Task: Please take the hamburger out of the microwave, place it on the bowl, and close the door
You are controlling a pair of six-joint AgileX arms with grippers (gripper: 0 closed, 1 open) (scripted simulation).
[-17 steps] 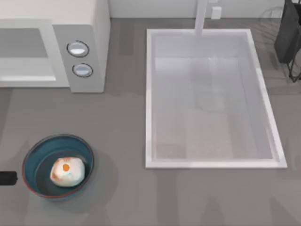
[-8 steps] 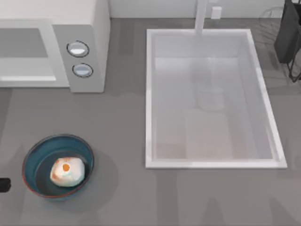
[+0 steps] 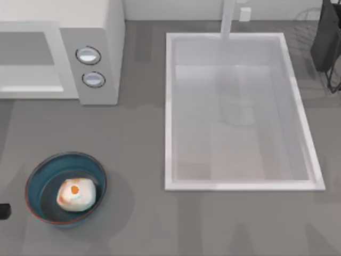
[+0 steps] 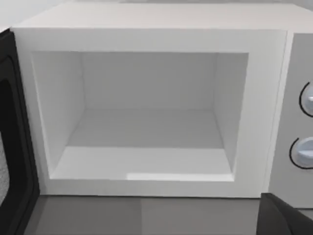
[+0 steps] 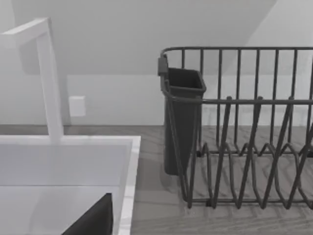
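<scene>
At the worktop's (image 3: 138, 138) near-left edge sits the left gripper (image 3: 4, 211), its opening impossible to tell, then the hamburger (image 3: 76, 194) inside the bowl (image 3: 40, 176), the microwave (image 3: 90, 37) far-left with its door (image 4: 14, 147) open, and the sink (image 3: 169, 106) right.

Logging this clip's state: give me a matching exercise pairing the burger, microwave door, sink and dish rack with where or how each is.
Things:
1. burger
2. microwave door
3. sink
4. dish rack

States:
A. swung open, cavity empty
B. lying in the blue bowl
C. far right of the table
D. middle of the table, right of the microwave

Pairs: 1-B, 2-A, 3-D, 4-C
</scene>
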